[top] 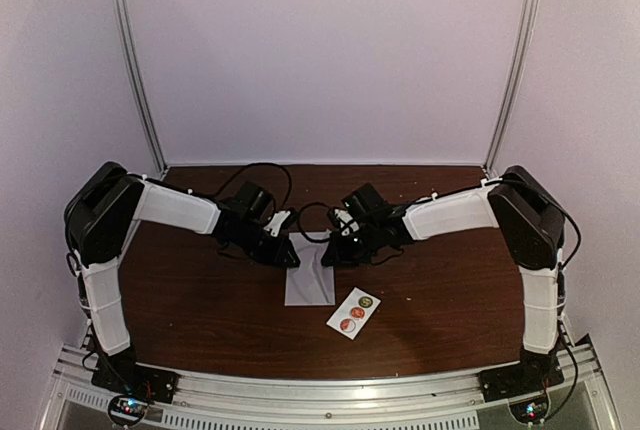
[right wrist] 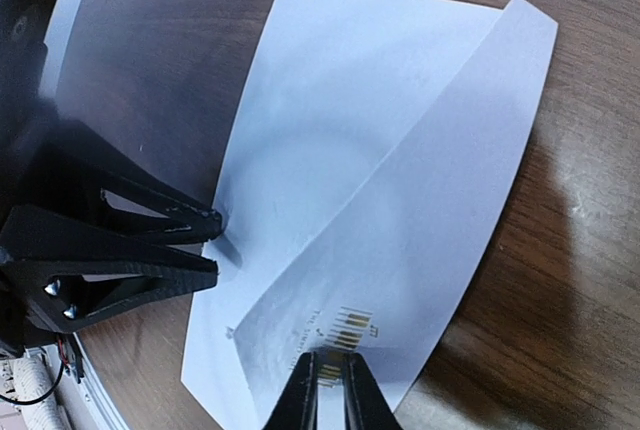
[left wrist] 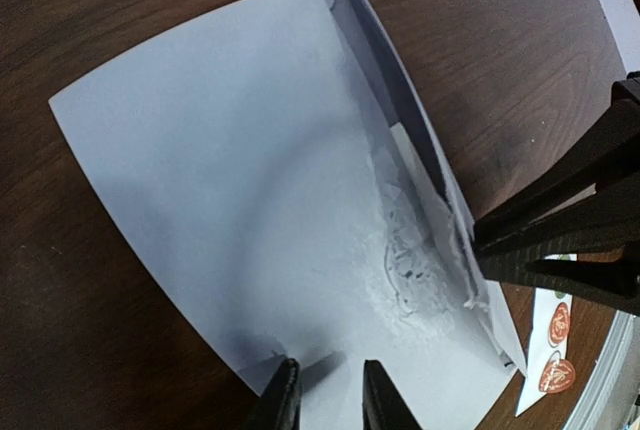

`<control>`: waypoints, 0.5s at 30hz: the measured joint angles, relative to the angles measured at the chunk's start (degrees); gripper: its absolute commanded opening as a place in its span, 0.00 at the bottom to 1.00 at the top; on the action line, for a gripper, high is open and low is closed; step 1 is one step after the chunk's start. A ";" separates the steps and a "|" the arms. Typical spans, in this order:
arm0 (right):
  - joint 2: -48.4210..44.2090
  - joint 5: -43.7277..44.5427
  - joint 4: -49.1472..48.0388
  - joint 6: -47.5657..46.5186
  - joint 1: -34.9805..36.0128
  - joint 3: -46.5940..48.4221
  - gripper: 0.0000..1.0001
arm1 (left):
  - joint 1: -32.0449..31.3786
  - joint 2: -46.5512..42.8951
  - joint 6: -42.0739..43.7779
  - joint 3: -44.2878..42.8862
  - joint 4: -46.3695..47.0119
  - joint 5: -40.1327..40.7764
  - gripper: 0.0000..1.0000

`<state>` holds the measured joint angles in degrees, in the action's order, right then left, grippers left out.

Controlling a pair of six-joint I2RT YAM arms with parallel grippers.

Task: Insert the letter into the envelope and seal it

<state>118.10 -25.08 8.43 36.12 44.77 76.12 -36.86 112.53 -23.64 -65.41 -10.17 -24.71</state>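
I have the envelope (top: 309, 272) flat on the table (top: 200, 290) between both grippers. My left gripper (left wrist: 322, 390) is at its edge, jaws part open; my right gripper (right wrist: 331, 390) is closed on the raised flap (right wrist: 420, 220). Folding and sealing remain; stickers (top: 354, 312) lie untouched beside it.

Overhead view faces down; both wrist views (close) share the envelope (left wrist: 260, 200).

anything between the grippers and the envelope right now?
Nothing visible. Both grippers are already at the envelope: the right gripper pinches the raised flap edge, and the left gripper has its fingertips at the opposite edge. The sticker strip lies apart, nearer the bases.
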 measured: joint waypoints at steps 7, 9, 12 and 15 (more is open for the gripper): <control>2.84 -1.09 -0.55 0.52 0.28 1.01 0.07 | 0.00 0.00 -0.07 0.00 0.02 -0.02 0.20; 2.89 -1.07 -0.57 0.70 0.26 1.01 0.07 | 0.00 -0.02 -0.07 -0.02 0.04 -0.02 0.21; 2.91 -1.07 -0.59 0.96 0.26 1.01 0.06 | -0.04 -0.15 -0.11 -0.02 0.07 -0.02 0.21; 2.91 -1.07 -0.59 1.40 0.26 1.01 0.06 | -0.28 -0.72 -0.70 -0.02 0.55 -0.42 0.20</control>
<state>121.01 -26.15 7.84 37.52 45.04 77.12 -37.15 111.81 -24.34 -65.43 -9.63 -25.12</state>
